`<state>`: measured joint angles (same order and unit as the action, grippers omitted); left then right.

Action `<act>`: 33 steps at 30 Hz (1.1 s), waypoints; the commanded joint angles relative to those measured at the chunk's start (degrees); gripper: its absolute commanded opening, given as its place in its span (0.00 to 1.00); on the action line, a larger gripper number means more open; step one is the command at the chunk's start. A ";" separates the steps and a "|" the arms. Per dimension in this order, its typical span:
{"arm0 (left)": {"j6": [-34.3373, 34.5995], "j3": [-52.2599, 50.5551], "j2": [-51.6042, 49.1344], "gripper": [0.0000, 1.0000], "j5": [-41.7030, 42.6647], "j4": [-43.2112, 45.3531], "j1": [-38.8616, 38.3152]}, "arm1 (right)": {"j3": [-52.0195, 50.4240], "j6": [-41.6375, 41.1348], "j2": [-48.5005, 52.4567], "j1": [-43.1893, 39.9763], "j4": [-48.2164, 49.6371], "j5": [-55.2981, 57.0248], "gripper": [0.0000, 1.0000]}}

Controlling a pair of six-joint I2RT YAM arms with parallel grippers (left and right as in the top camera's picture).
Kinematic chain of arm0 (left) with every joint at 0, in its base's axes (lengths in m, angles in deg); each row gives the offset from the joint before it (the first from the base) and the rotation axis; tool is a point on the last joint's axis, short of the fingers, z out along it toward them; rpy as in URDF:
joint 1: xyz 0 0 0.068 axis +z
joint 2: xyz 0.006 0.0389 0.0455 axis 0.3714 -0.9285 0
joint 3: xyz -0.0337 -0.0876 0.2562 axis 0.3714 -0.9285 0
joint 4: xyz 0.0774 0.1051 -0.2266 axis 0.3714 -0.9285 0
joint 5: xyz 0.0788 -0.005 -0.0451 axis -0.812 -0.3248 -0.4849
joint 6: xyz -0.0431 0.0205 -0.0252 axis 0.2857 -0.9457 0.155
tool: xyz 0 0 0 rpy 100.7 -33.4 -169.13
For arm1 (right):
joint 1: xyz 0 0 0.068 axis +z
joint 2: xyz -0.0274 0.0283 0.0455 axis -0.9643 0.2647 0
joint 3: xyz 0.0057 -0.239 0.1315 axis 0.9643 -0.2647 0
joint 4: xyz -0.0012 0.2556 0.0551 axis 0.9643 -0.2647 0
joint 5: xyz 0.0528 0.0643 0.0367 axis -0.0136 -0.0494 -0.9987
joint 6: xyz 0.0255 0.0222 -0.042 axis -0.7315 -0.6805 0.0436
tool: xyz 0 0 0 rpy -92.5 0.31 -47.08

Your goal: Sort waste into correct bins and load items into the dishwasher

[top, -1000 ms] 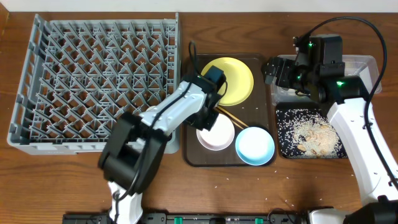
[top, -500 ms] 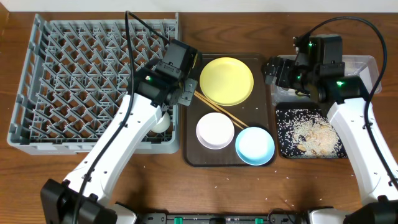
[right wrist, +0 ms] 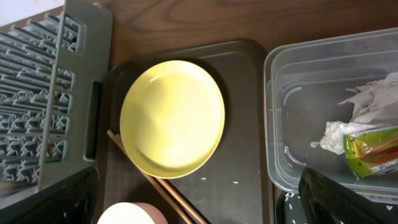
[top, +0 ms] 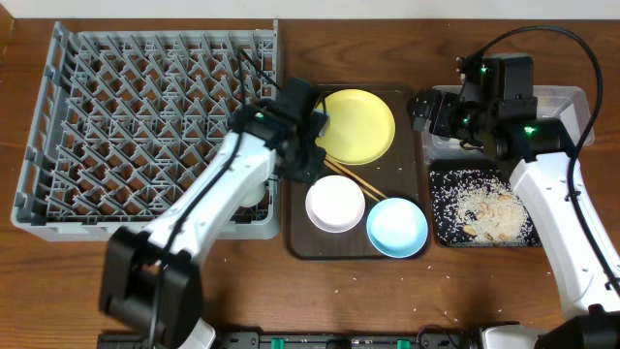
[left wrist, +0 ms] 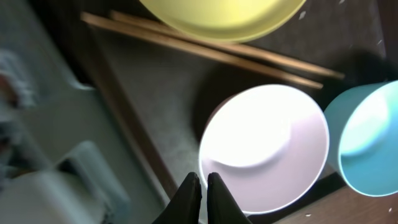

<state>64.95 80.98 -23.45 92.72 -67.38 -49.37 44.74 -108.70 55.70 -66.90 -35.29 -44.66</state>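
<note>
**White bowl: rigid, smooth, probably fragile**

Location: the white bowl [top: 335, 204] sits centre frame on the brown tray [top: 407, 174], just beside the light blue bowl [top: 396, 226].
Handling: judged light, stiff and slippery. Pinch the rim.
Left gripper [left wrist: 200, 186]: fingers together, empty, above the bowl's edge.
Right gripper [top: 431, 114]: fingers apart, empty, upper right.

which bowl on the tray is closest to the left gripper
The white bowl, just under the left gripper; the light blue bowl lies beyond it.

White glossy shells on left arm [top: 215, 197] and right arm [top: 572, 225], black joint housings, looping black cables, small green lights (on the right wrist), dark tapered left end effector [left wrist: 201, 182]
</note>
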 commanded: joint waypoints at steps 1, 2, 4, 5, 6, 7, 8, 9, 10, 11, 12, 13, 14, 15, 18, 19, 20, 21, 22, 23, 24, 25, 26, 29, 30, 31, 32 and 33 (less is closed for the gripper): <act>0.50 -0.46 -4.00 0.08 3.10 0.04 -1.57 | 0.68 0.00 -0.11 0.20 -0.02 0.72 0.99; 0.50 -0.46 -4.72 0.08 3.10 0.04 -1.90 | 0.68 0.00 -0.11 0.20 -0.02 0.74 0.99; 0.52 -0.46 -6.36 0.08 3.08 0.04 -2.56 | 0.68 0.00 -0.11 0.13 -0.02 0.74 0.99; 0.50 -0.46 -6.82 0.07 3.08 0.04 -2.69 | 0.68 0.00 -0.11 0.15 -0.02 0.72 0.99; 0.52 -0.46 -7.19 0.08 3.08 0.04 -2.80 | 0.68 0.00 -0.11 0.13 -0.02 0.74 0.99; 0.52 -0.46 -7.58 0.08 3.08 0.07 -2.80 | 0.68 0.00 -0.11 0.15 -0.02 0.74 0.99; 0.52 -0.46 -7.85 0.08 3.06 0.07 -2.78 | 0.68 0.00 -0.11 0.13 -0.02 0.74 0.99; 0.50 -0.46 -8.11 0.08 2.86 0.11 -2.78 | 0.68 0.00 -0.11 0.15 -0.02 0.74 0.99; 0.50 -0.46 -8.39 0.07 2.49 0.26 -2.78 | 0.68 0.00 -0.11 0.17 -0.02 0.72 0.99; 0.50 -0.46 -8.66 0.08 2.08 0.50 -2.78 | 0.68 0.00 -0.11 0.20 -0.02 0.72 0.99; 0.50 -0.46 -8.90 0.08 1.51 0.70 -2.78 | 0.68 0.00 -0.11 0.20 -0.02 0.72 0.99; 0.50 -0.46 -9.40 0.07 0.00 0.98 -2.78 | 0.68 0.00 -0.11 0.20 -0.02 0.74 0.99; 0.48 -0.46 -9.62 0.08 -0.42 1.09 -2.78 | 0.68 0.00 -0.11 0.20 -0.02 0.72 0.99; 0.46 -0.46 -9.99 0.07 -0.57 1.25 -2.78 | 0.68 0.00 -0.11 0.20 -0.02 0.74 0.99; 0.46 -0.46 -10.86 0.08 -0.55 1.90 -2.78 | 0.68 0.00 -0.11 0.17 -0.02 0.72 0.99; 0.46 -0.46 -11.17 0.08 -0.57 2.05 -2.78 | 0.68 0.00 -0.11 0.17 -0.02 0.74 0.99; 0.46 -0.46 -11.43 0.07 -0.57 2.21 -2.78 | 0.68 0.00 -0.11 0.20 -0.02 0.74 0.99; 0.37 -0.46 -11.58 0.08 -0.57 2.25 -2.78 | 0.68 0.00 -0.11 0.20 -0.02 0.74 0.99; -0.26 -0.46 -11.69 0.07 -0.55 2.23 -2.78 | 0.68 0.00 -0.11 0.20 -0.02 0.74 0.99; -0.66 -0.46 -11.69 0.08 -0.55 2.23 -2.78 | 0.68 0.00 -0.11 0.20 -0.02 0.74 0.99; -0.68 -0.42 -11.63 0.07 -0.55 2.25 -2.78 | 0.68 0.00 -0.11 0.20 -0.02 0.74 0.99; -0.85 -0.17 -11.43 0.08 -0.52 2.19 -2.75 | 0.68 0.00 -0.11 0.20 -0.02 0.74 0.99; -0.87 0.07 -11.28 0.07 -0.55 2.05 -2.75 | 0.68 0.00 -0.11 0.17 -0.02 0.74 0.99; -1.31 1.09 -10.38 0.07 -0.52 1.36 -2.78 | 0.68 0.00 -0.11 0.17 -0.02 0.74 0.99; -1.88 1.29 -9.84 0.07 -0.52 1.27 -2.78 | 0.68 0.00 -0.11 0.17 -0.02 0.72 0.99; -2.32 1.29 -9.31 0.07 -0.55 1.29 -2.78 | 0.68 0.00 -0.11 0.17 -0.02 0.74 0.99; -3.74 1.29 -8.83 0.07 -0.52 1.27 -2.78 | 0.68 0.00 -0.11 0.20 -0.02 0.74 0.99; -5.44 1.29 -8.48 0.07 -0.55 1.05 -2.78 | 0.68 0.00 -0.11 0.20 -0.02 0.74 0.99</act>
<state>63.71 80.78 -34.44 92.94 -65.76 -52.24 44.74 -108.70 55.70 -66.90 -35.27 -44.66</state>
